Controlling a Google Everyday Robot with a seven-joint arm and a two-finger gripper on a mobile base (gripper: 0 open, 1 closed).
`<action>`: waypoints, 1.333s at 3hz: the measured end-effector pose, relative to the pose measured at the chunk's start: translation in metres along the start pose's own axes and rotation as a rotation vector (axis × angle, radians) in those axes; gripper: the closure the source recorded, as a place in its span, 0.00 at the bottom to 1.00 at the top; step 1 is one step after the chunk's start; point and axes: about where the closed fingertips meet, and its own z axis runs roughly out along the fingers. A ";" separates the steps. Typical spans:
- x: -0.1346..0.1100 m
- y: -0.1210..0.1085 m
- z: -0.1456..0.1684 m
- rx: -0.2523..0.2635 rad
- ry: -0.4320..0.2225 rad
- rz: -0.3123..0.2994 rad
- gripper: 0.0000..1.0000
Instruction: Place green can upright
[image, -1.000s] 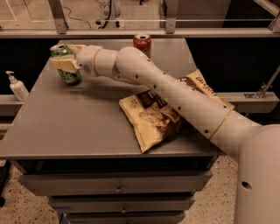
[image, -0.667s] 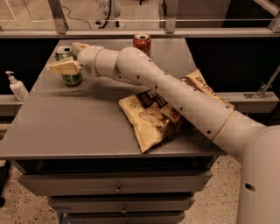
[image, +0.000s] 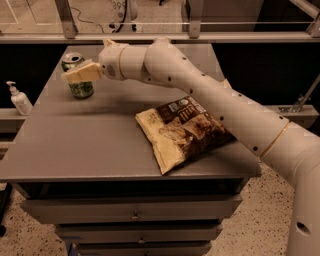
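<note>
The green can stands upright on the grey table near its far left corner, with its silver top showing. My gripper is at the can, level with its upper half and crossing in front of it. The white arm reaches in from the right across the back of the table. Part of the can's body is hidden behind the gripper. No red can is in view.
A brown and cream snack bag lies flat at the table's middle right, under the arm. A white pump bottle stands on a lower ledge left of the table. Drawers sit below the table top. A glass rail runs behind.
The can stays upright in about the same spot. The arm's elbow has swung right and now covers the far edge where the red can stood.
</note>
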 end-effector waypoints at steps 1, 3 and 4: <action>-0.020 -0.018 -0.044 0.019 0.064 -0.028 0.00; -0.030 -0.024 -0.164 0.119 0.118 -0.021 0.00; -0.021 -0.044 -0.210 0.194 0.128 -0.003 0.00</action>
